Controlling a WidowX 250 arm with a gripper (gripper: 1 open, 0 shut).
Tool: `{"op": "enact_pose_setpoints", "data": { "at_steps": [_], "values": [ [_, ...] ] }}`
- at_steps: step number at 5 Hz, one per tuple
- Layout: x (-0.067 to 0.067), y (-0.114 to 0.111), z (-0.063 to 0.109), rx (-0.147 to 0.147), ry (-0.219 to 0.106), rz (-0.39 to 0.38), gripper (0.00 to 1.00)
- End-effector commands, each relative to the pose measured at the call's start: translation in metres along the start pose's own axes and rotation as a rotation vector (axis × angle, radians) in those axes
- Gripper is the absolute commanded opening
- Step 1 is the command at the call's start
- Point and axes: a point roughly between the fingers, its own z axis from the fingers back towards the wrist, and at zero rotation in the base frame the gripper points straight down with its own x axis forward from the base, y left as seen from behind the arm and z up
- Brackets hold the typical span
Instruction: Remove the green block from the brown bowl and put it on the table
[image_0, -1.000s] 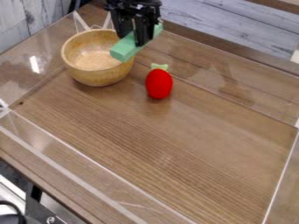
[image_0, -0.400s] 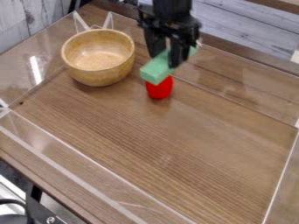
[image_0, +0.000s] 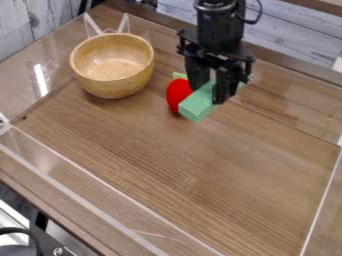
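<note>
The green block (image_0: 199, 106) hangs tilted just above the table (image_0: 174, 170), a little right of the red strawberry toy (image_0: 178, 93). My gripper (image_0: 214, 88) is shut on the block's upper end, coming down from the black arm above. The brown bowl (image_0: 114, 65) stands at the back left, empty inside, well to the left of the gripper. The block's top part is hidden between the fingers.
Clear raised walls run along the table's edges (image_0: 27, 130). A light plank wall lies behind the table at the back right (image_0: 294, 30). Open wood surface stretches in front of and right of the gripper.
The gripper has carried the green block from above the bowl's right rim rightward and down, past the red toy, to just above the table.
</note>
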Motion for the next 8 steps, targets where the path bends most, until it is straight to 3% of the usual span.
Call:
{"op": "enact_pose_setpoints", "data": {
  "at_steps": [1,3,5,6,8],
  "values": [
    [0.004,-0.008,0.014,0.018,-0.068,-0.006,0.00],
    [0.003,-0.011,0.001,0.025,-0.048,0.001,0.00],
    [0.008,-0.011,-0.019,0.012,-0.015,-0.014,0.00],
    [0.011,-0.012,-0.026,0.008,-0.004,-0.024,1.00],
    [0.018,-0.008,-0.027,0.010,-0.009,-0.025,1.00]
  ]
}}
